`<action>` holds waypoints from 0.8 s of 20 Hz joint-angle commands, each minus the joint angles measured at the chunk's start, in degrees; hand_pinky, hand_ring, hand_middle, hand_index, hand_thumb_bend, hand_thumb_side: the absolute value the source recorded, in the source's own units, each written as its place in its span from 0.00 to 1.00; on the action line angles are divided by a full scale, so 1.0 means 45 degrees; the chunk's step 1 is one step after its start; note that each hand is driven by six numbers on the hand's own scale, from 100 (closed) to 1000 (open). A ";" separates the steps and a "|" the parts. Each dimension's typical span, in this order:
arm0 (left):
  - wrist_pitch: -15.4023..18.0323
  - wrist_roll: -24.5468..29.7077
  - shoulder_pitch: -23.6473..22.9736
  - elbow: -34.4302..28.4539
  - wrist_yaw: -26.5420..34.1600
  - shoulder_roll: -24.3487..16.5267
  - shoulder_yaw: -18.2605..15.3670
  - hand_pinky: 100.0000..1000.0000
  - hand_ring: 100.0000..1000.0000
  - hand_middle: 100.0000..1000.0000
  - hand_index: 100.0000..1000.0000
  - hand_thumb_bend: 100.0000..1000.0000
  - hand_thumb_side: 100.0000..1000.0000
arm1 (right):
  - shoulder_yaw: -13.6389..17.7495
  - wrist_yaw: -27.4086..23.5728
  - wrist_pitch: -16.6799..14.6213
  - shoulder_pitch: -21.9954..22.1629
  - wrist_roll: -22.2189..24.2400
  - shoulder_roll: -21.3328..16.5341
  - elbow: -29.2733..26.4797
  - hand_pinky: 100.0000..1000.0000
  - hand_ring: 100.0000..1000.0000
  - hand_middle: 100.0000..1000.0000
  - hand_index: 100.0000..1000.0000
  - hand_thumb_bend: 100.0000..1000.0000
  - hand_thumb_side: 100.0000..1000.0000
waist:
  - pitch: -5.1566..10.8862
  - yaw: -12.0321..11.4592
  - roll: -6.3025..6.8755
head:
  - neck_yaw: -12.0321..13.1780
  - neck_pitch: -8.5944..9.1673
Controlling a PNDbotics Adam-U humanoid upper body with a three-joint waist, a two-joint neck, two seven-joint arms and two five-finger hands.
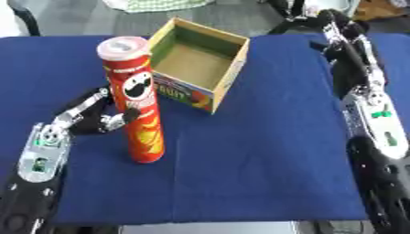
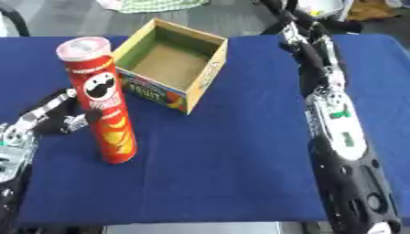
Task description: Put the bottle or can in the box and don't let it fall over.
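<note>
Left eye view: left hand (image 1: 100, 119) fingers curled round upright red can (image 1: 136, 100) beside open box (image 1: 198, 64).

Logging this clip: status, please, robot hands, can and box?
Left robot hand curled on the can, upright on the blue table. Right robot hand far side, fingers unclear. Box open, path clear.

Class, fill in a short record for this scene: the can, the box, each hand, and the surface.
can: red crisp can, upright on the cloth, outside the box
box: open cardboard box, behind and right of the can, nothing seen inside
left hand: left hand against the can's left side, fingers curled at it
right hand: right hand at the table's far edge, fingers unclear
surface: blue cloth
</note>
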State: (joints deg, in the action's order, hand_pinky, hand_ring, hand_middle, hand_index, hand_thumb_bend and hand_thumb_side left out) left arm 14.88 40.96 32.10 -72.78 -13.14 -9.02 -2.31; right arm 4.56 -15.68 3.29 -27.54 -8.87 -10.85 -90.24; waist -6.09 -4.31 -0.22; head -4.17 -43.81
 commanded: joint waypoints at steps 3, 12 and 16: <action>-0.0110 -0.0247 0.0134 -0.0223 0.0079 -0.0110 0.0028 1.00 0.81 0.60 0.59 0.00 0.57 | 0.0079 -0.0082 -0.0005 -0.0196 -0.0080 -0.0178 -0.0134 0.78 1.00 1.00 0.80 0.32 0.32 | 0.0131 0.0004 0.0001 | 0.0009 -0.0069; -0.0184 -0.0416 0.0106 -0.0235 0.0122 -0.0099 -0.0013 1.00 0.78 0.54 0.46 0.00 0.49 | 0.0092 -0.0087 -0.0008 -0.0190 -0.0096 -0.0169 -0.0144 0.78 1.00 1.00 0.80 0.32 0.32 | 0.0149 -0.0018 -0.0005 | -0.0011 -0.0056; -0.0620 -0.0820 0.0078 -0.0328 0.0276 -0.0067 -0.0095 1.00 0.76 0.51 0.41 0.00 0.49 | 0.0107 -0.0090 -0.0010 -0.0174 -0.0122 -0.0169 -0.0140 0.78 1.00 1.00 0.80 0.32 0.32 | 0.0174 -0.0032 -0.0023 | -0.0043 -0.0016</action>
State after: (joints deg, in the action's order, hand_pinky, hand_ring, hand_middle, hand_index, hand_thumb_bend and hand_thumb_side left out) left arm 12.52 37.84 31.76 -73.08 -12.43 -8.98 -2.34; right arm 4.58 -15.68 3.34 -27.52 -9.28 -10.85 -90.24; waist -6.08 -4.38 -0.37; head -4.21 -43.80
